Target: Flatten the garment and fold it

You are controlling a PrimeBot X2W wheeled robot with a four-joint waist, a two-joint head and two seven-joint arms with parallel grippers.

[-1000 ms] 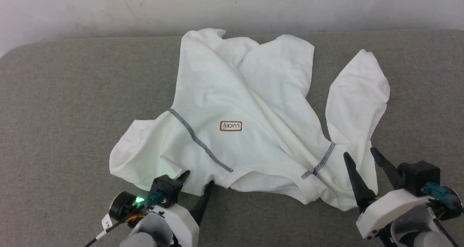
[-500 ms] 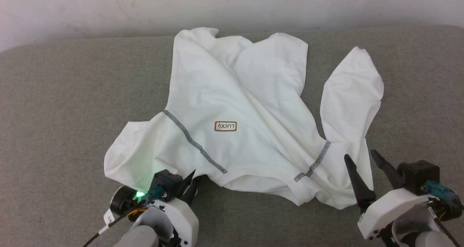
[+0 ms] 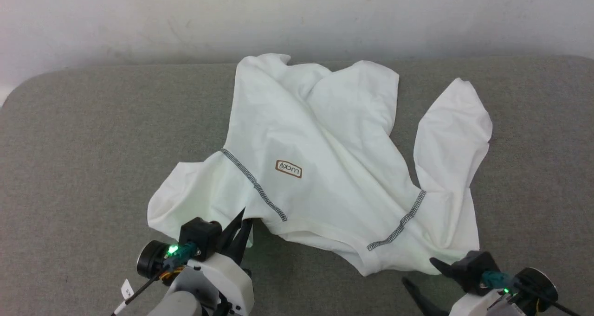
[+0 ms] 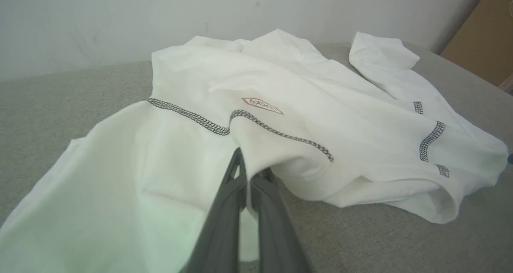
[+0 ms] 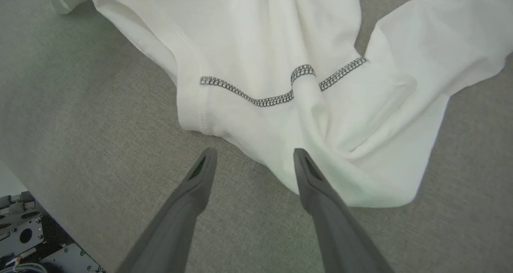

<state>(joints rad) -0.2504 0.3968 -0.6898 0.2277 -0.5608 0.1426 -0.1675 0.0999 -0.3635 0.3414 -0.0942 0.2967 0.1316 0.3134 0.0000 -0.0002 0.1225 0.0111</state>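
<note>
I take this for a bare robot test room rather than a home: a grey fabric-covered tabletop (image 3: 83, 135) with rounded corners sits against a scuffed plain white wall (image 3: 297, 19), a brown board (image 4: 487, 36) beside it, and perforated metal brackets (image 5: 24, 233) below its edge.

Left gripper (image 3: 246, 216), at 7 o'clock, clamps the garment (image 3: 325, 144); right gripper (image 3: 417, 270), at 5 o'clock, gapes wide.
</note>
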